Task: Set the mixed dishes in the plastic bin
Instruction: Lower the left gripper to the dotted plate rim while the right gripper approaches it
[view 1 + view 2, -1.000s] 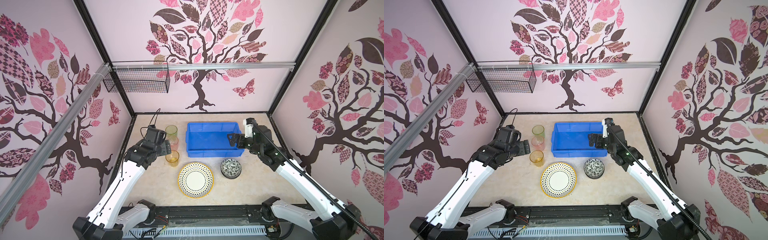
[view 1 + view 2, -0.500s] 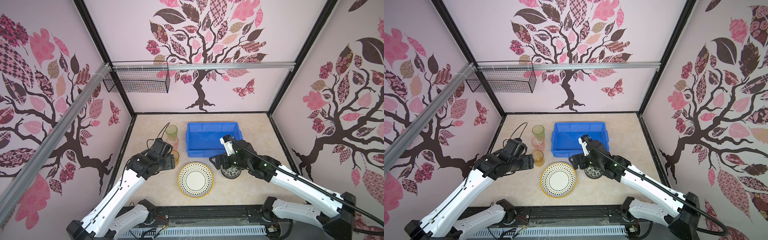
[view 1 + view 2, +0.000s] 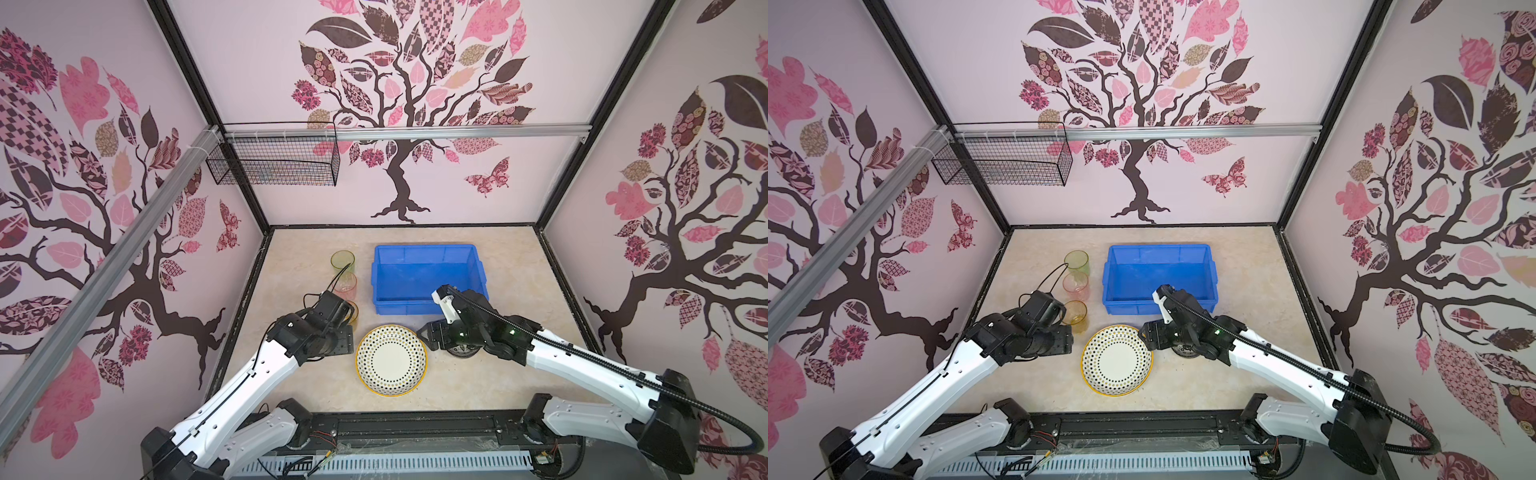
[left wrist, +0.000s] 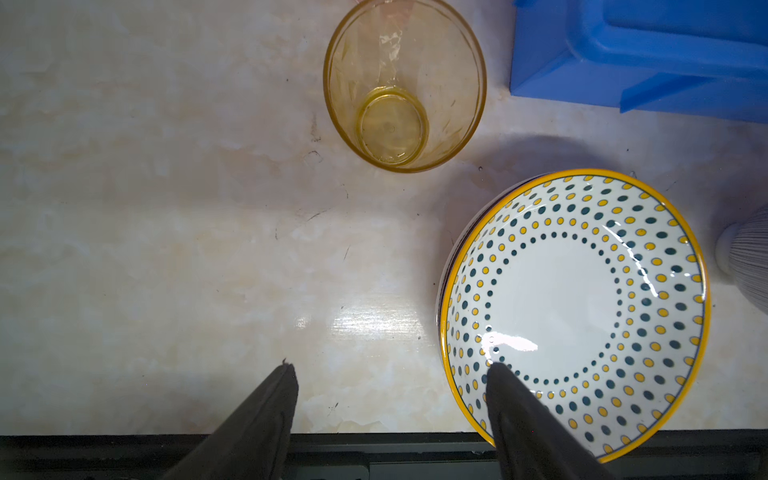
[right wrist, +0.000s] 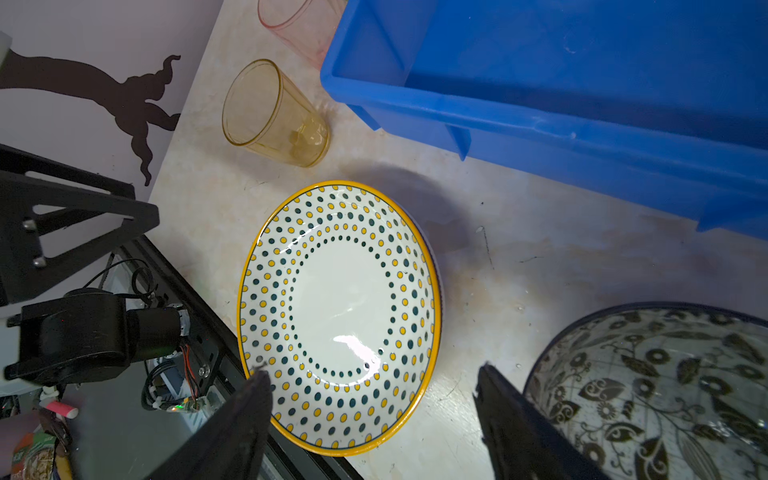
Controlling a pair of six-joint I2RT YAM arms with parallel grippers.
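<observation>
A beige marble-look tabletop [image 3: 511,266] sits inside a booth papered with pink and brown tree patterns. A black wire basket [image 3: 274,166] hangs on the far wall, up and to the left.

The bright blue plastic bin [image 3: 428,253] stands at the far middle of the table, and nothing can be seen inside it. Three tumblers stand in a row just left of it: the green tumbler [image 3: 343,261] is farthest, the pink tumbler [image 3: 345,284] is in the middle, and the amber tumbler [image 4: 401,83] is nearest. All are upright.

The dotted plate [image 3: 391,360], white with a yellow rim and rings of yellow and dark dots, lies flat on the table just near of the bin. To its right is the floral bowl [image 5: 665,395], dark leaves on white, mostly hidden under the right arm in both top views.

Both arms reach in low toward the plate, one from each side. The left gripper [image 4: 390,374] is spread wide and holds nothing. One finger is over the plate's left inside edge, the other over bare table. The right gripper [image 5: 370,370] is also spread wide and empty. One finger is at the plate's right rim, the other over the table between plate and bowl. No finger touches the plate.
</observation>
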